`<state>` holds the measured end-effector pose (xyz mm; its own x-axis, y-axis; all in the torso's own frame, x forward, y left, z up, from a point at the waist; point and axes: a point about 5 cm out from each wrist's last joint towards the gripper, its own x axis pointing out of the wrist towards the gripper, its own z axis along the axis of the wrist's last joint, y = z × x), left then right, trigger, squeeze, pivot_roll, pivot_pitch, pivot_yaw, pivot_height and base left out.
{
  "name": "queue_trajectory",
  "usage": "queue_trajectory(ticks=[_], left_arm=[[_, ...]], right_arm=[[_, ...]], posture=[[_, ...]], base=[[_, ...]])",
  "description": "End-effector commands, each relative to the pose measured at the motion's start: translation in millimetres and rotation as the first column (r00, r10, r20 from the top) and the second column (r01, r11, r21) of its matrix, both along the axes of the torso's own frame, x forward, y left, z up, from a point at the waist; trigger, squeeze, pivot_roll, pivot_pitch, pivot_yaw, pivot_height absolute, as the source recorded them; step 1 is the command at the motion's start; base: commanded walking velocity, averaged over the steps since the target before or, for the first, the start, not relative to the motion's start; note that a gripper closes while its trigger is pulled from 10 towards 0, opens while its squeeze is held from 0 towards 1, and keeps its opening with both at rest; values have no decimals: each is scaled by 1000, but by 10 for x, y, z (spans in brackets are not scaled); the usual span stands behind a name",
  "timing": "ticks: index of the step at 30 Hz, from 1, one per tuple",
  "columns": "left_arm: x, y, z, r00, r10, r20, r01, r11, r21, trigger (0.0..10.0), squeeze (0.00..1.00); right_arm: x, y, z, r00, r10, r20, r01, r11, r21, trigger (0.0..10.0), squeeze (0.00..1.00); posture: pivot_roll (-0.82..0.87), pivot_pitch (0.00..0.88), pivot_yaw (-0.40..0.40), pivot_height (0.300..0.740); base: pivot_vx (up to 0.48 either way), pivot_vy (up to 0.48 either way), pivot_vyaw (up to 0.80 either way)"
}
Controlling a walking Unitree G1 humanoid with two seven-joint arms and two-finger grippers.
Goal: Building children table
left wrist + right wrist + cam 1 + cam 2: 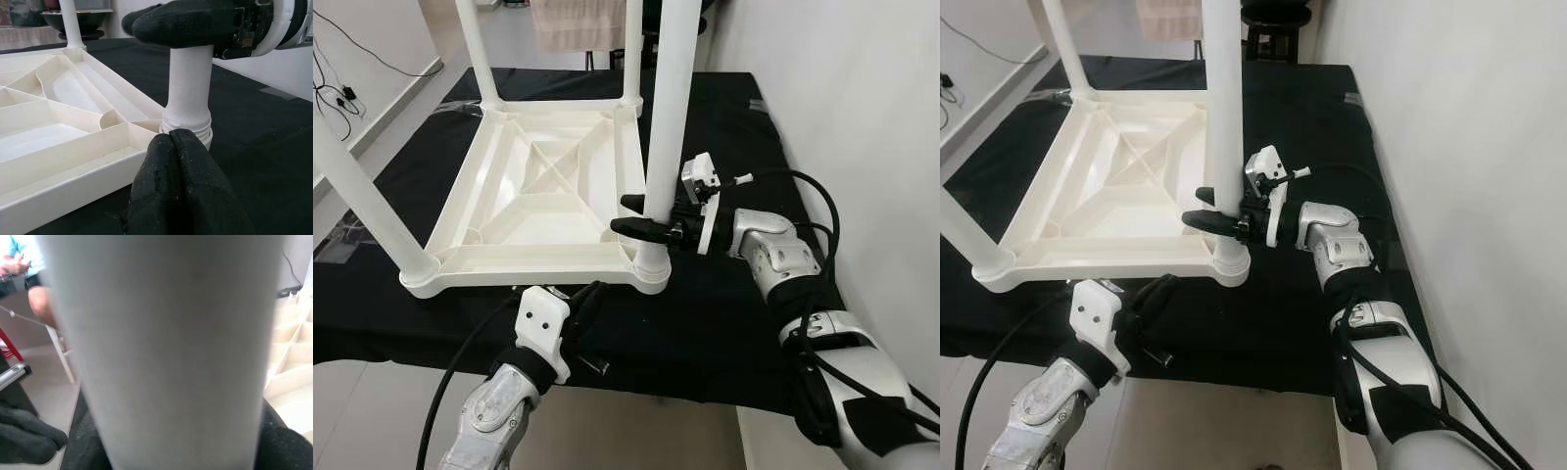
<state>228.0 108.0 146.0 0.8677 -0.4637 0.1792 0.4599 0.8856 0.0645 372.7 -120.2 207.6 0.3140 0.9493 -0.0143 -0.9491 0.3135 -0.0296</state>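
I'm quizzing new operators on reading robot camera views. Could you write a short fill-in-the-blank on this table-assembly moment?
1. The white tabletop lies ____ on the black cloth.
2. The right pincer grips a white ____ near its base.
3. That leg stands at the tabletop's near-____ corner.
4. The left pincer has its fingers ____, near that corner.

Missing words: upside down; leg; right; shut

Smooth, slightly glossy white plastic forms the upturned table top (548, 196) and its leg (666, 127), lying on matt black cloth (724, 304); gripper fingers (181, 191) look rough, matt black.
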Motion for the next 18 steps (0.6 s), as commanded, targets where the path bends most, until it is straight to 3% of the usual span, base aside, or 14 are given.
queue_trajectory(ticks=[1,5,7,9,10,11,12,13,14,15,16,18], left_arm=[[-15,7,-52,1000,1,-30,-1,1000,2,10000,0],[-16,6,-48,1000,1,-30,-1,1000,1,10000,0],[-17,9,-43,1000,2,-29,-2,1000,0,10000,0],[-17,9,-43,1000,2,-29,-2,1000,0,10000,0],[-17,14,-41,1000,3,-28,-3,1000,0,10000,0],[-17,14,-41,1000,3,-28,-3,1000,0,10000,0],[-11,26,-31,1000,5,-27,-5,1000,0,10000,0],[-11,26,-31,1000,5,-27,-5,1000,0,10000,0],[-10,24,-29,1000,1,-27,-1,1000,1,10000,0],[-10,21,-28,1000,-3,-28,3,1000,2,10000,0],[-9,24,-30,1000,-3,-29,3,1000,3,10000,0],[-6,24,-31,1000,-3,-31,3,1000,3,10000,0]], right_arm=[[-4,32,-59,1000,5,-31,-4,1000,12,0,0],[17,-43,-89,998,-60,-13,60,998,0,0,0],[34,-101,-188,978,-211,-11,210,977,-22,0,0],[34,-101,-188,978,-211,-11,210,977,-22,0,0],[19,-77,-319,940,-341,-27,340,940,-39,0,0],[19,-77,-319,940,-341,-27,340,940,-39,0,0],[-64,-59,-670,663,-747,-48,737,663,-130,0,0],[-64,-59,-670,663,-747,-48,737,663,-130,0,0],[-203,49,-786,625,-777,-73,765,628,-142,0,0],[-294,125,-837,625,-775,-95,762,632,-139,0,0],[-323,199,-814,666,-742,-84,732,671,-118,0,0],[-280,202,-773,676,-735,-52,728,678,-103,0,0]], posture=[[102,101,-24,740],[99,105,-25,740],[94,108,-27,740],[94,108,-27,740],[89,112,-30,740],[89,112,-30,740],[83,122,-21,740],[83,122,-21,740],[87,129,-16,740],[87,129,-16,740],[74,120,-5,740],[76,122,-6,740]], base=[[0,0,0],[0,0,0],[0,0,0],[0,0,0],[0,0,0],[0,0,0],[0,0,0],[0,0,0],[0,0,0],[0,0,0],[0,0,0],[0,0,0]])
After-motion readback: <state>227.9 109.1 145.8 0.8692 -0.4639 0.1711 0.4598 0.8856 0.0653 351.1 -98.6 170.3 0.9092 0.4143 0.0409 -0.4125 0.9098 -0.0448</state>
